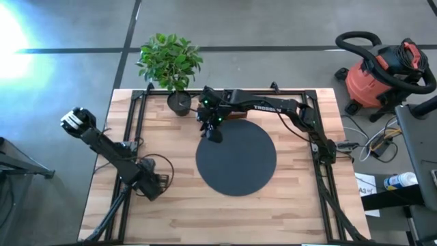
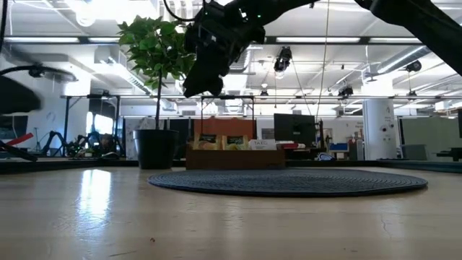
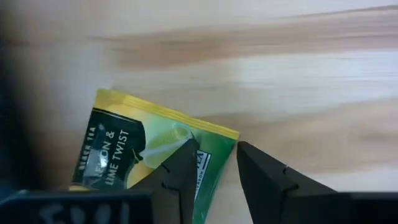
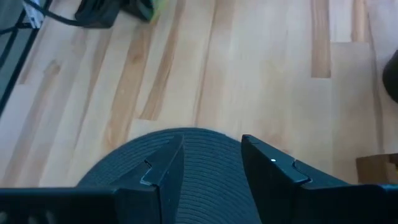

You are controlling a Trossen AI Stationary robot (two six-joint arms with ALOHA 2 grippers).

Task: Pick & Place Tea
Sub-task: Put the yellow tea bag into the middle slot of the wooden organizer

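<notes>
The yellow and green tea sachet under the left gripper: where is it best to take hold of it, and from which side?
The tea sachet lies flat on the wooden table, so probably only an edge can be pinched. Its green corner nearest the left gripper seems best, approached from above: one finger is already over the sachet, the other is over bare wood.

a potted plant (image 1: 171, 65) stands beside the black disc (image 1: 236, 158); red vacuum (image 1: 379, 76) on floor.
</notes>
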